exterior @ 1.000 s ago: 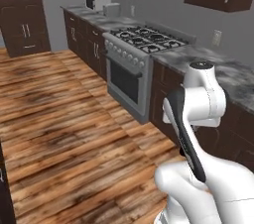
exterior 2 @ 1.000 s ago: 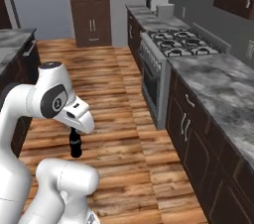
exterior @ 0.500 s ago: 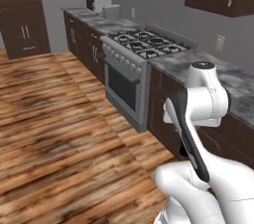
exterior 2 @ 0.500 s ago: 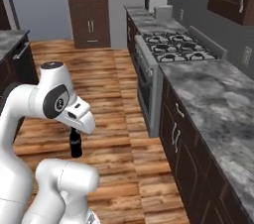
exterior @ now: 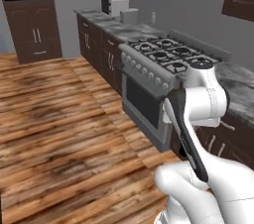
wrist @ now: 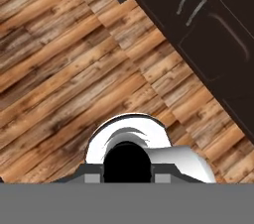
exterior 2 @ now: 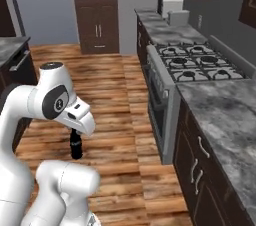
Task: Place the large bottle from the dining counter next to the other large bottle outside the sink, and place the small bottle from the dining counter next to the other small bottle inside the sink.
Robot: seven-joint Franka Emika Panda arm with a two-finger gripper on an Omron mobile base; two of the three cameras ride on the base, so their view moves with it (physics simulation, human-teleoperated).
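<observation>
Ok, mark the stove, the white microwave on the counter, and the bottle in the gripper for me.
stove [exterior: 173, 59]: left base view, on the burner top.
white microwave [exterior 2: 170, 4]: right base view, on its front face.
dark bottle [exterior 2: 76, 146]: right base view, on its body, hanging below the hand.

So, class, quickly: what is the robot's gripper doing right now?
Gripper: shut on a small dark bottle, carried above the wood floor.
</observation>
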